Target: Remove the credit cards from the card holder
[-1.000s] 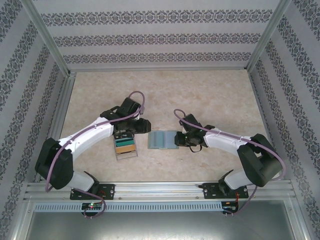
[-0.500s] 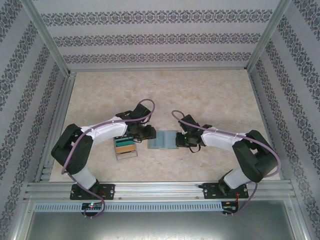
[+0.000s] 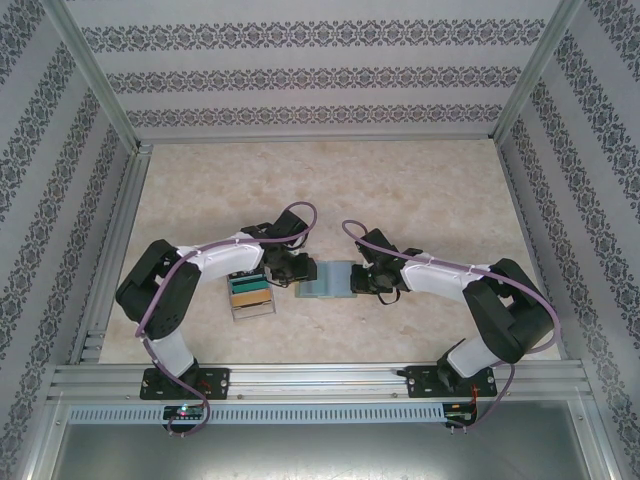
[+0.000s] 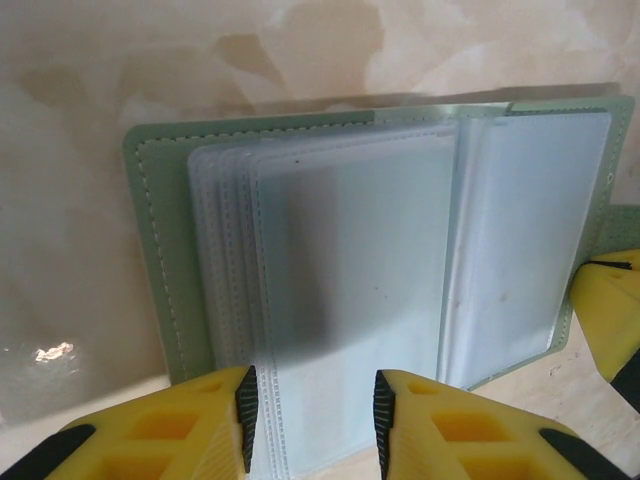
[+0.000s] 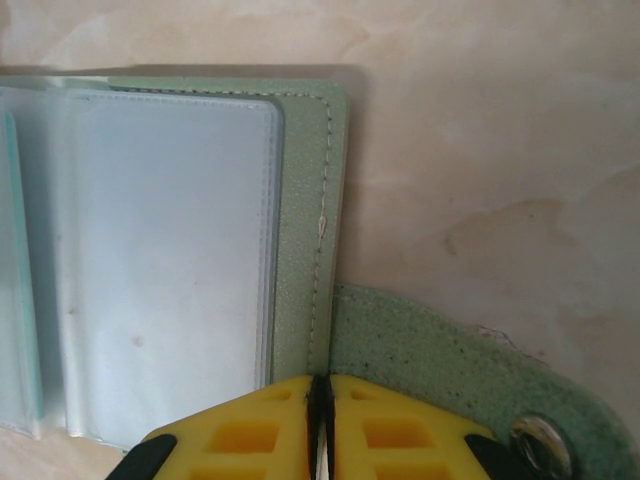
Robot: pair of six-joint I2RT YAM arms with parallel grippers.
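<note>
In the top external view we look down from above and behind the arm bases (image 3: 185,383), far enough back to take in the whole worktop (image 3: 400,180). In the left wrist view we sit close above the open card holder (image 4: 160,250), looking past the left gripper (image 4: 311,400) across its leaves. In the right wrist view we face the same holder from its opposite edge, equally near, past the right gripper (image 5: 318,390). All three views share that holder.

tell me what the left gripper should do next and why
Probably close the left gripper on the clear sleeves lying between its open fingers: the card holder lies open, and the right gripper seems shut on its cover edge.
</note>
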